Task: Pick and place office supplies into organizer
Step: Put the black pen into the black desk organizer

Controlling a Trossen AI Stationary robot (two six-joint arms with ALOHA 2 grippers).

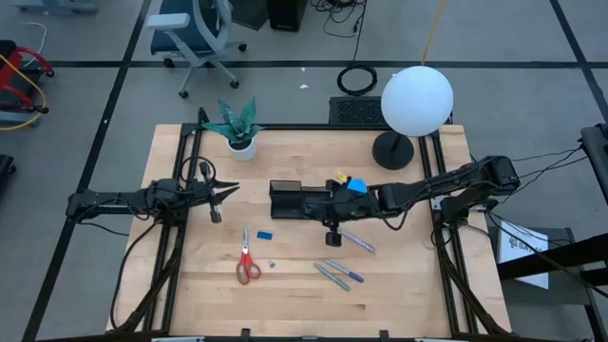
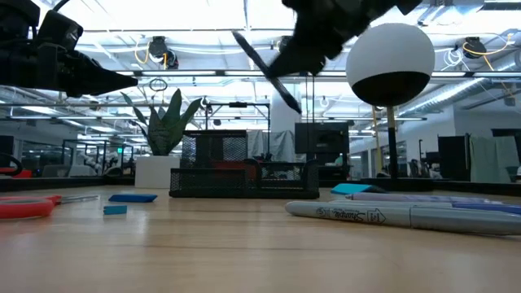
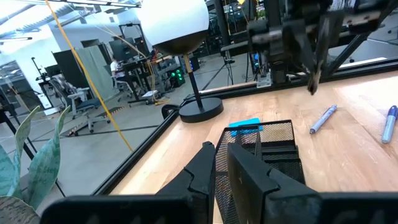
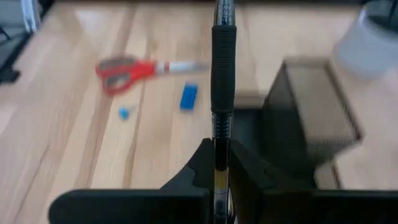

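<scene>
Pale wooden tabletop [image 1: 190, 285] fills the middle of a workshop floor, with an office chair [image 1: 195, 33] pushed back at eleven o'clock. Near the centre sits the black mesh organizer [image 1: 290, 200], and the right gripper [image 1: 332, 211] hangs just at its three o'clock end, jaws clamped on a black pen [image 4: 222, 81] that points out over the tray. A bright blue note pad [image 1: 355, 185] lies close beside that arm, towards two to three o'clock of the organizer. A lamp with a white globe [image 1: 416, 99] stands at one o'clock of the table, right behind the right arm. A potted plant [image 1: 239, 128] sits at eleven o'clock. Red-handled scissors [image 1: 247, 266] lie at seven o'clock of the organizer, a small blue block [image 1: 264, 234] between them and the tray. Loose pens [image 1: 339, 273] lie scattered at five o'clock. The left gripper [image 1: 226, 191] waits at nine o'clock of the organizer, well apart, jaws partly open on nothing.
</scene>
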